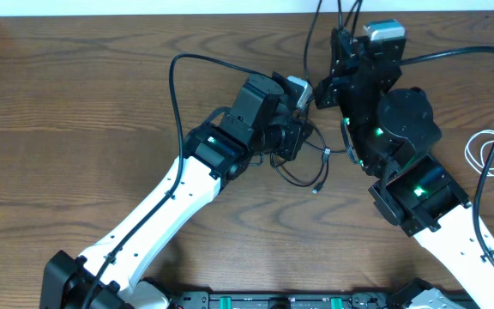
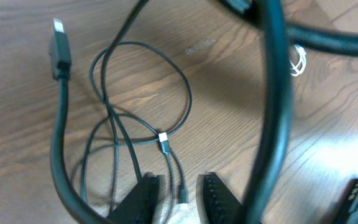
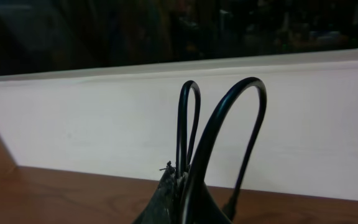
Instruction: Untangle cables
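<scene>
Overhead: the black cable (image 1: 322, 172) lies tangled between both arms, and the white cable (image 1: 487, 154) lies well apart.
Left wrist: the left gripper (image 2: 179, 194) has its jaws apart around one strand; I risk pinching crossed strands.
Right wrist: the right gripper (image 3: 178, 182) clamps a loop; pulling could tighten knots.

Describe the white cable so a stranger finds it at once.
On the wooden table, look to the far right edge, beyond the right arm. The white cable lies there in a small loose coil. It is the only white one; the thin black cable lies looped mid-table.
</scene>
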